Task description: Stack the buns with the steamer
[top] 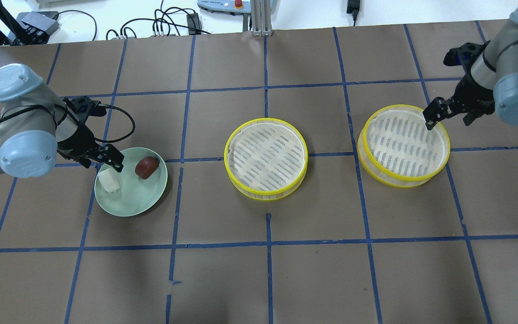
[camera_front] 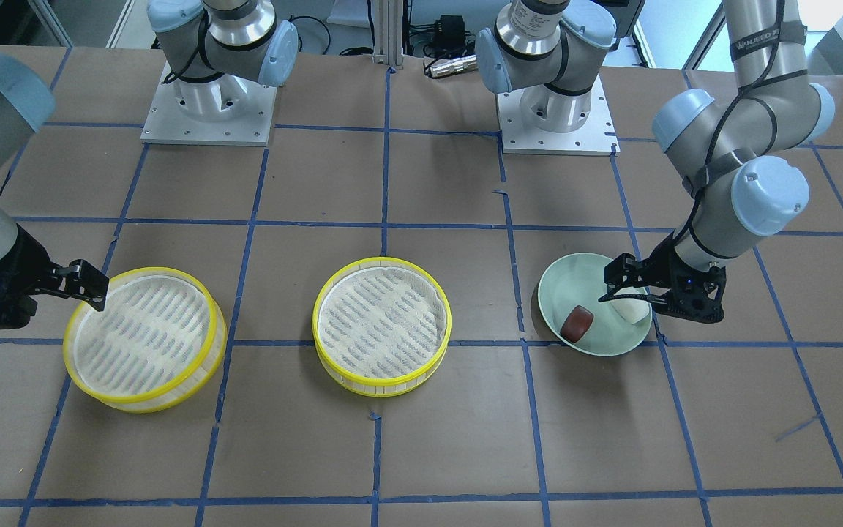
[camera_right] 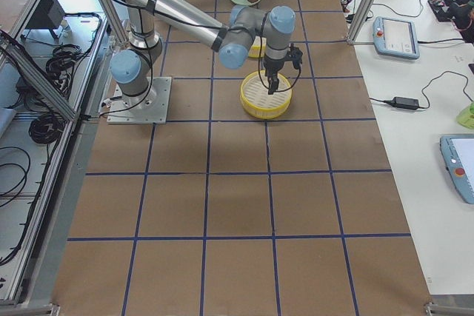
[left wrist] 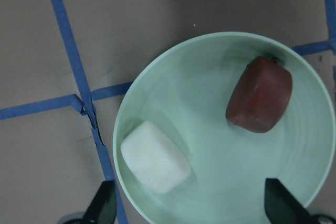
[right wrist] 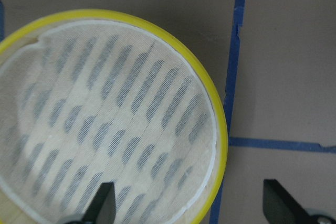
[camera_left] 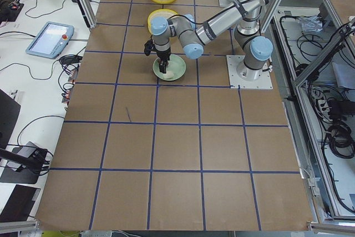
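Left gripper [left wrist: 191,211] is hovering wide open over the plate [left wrist: 210,145]; the white bun [left wrist: 155,157] is lying on it at the wrist frame's lower left, off-centre between the jaws, long axis diagonal.

A robotics lab is showing here: arm bases [camera_front: 205,95] are sitting bolted on metal plates [camera_front: 165,130] at the top of the front-facing view, on a brown table [camera_front: 436,439] gridded with blue tape [camera_front: 385,183]. Teach pendants [camera_left: 50,36] and loose cables [top: 164,20] are lying on side benches [camera_left: 19,23].
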Tool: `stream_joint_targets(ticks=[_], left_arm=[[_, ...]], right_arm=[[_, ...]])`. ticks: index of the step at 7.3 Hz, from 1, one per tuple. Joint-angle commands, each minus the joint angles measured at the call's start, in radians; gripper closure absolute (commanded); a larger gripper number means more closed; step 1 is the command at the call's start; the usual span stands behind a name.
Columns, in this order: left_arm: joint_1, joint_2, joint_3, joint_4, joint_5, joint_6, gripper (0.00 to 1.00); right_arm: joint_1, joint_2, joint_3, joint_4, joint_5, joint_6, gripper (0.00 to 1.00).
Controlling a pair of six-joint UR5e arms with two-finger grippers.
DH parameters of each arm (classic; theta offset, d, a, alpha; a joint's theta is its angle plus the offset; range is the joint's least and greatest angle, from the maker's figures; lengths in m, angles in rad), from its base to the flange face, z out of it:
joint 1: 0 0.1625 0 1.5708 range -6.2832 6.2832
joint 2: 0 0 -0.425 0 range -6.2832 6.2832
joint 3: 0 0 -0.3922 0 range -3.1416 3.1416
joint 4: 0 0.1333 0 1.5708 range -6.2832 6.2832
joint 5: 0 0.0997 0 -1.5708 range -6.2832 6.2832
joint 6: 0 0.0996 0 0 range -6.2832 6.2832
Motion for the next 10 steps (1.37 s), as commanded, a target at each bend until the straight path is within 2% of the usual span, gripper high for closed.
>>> stream_joint_targets(ticks=[1,2,3,4,5,7,9,10], left_arm=[[0.007,-0.049,-0.004,0.036,0.017,0.000,0.24],[0.007,-0.052,-0.011,0.036,0.019,0.000,0.44],[0.005,-0.049,-0.010,0.036,0.020,-0.002,0.70],[0.005,-0.048,0.004,0.035,0.023,-0.031,0.98],[0.005,-0.048,0.004,0.036,0.020,-0.069,1.00],[-0.028,0.002,0.027,0.036,0.020,-0.143,1.00],[-0.113,0.122,0.062,-0.051,0.013,-0.193,1.00],[-0.184,0.125,0.102,-0.071,0.000,-0.311,1.00]], right_arm=[[-0.034,0.086,0.052,-0.167,0.002,-0.060,0.01],[-0.034,0.087,0.052,-0.171,0.003,-0.065,0.05],[-0.034,0.087,0.050,-0.174,0.003,-0.073,0.45],[-0.036,0.090,0.052,-0.174,0.008,-0.065,0.81],[-0.039,0.092,0.052,-0.175,0.011,-0.056,0.92],[-0.043,0.093,0.052,-0.175,0.011,-0.056,0.93],[-0.048,0.078,0.028,-0.159,0.002,-0.054,0.93],[-0.049,0.051,-0.018,-0.086,-0.003,-0.054,0.93]])
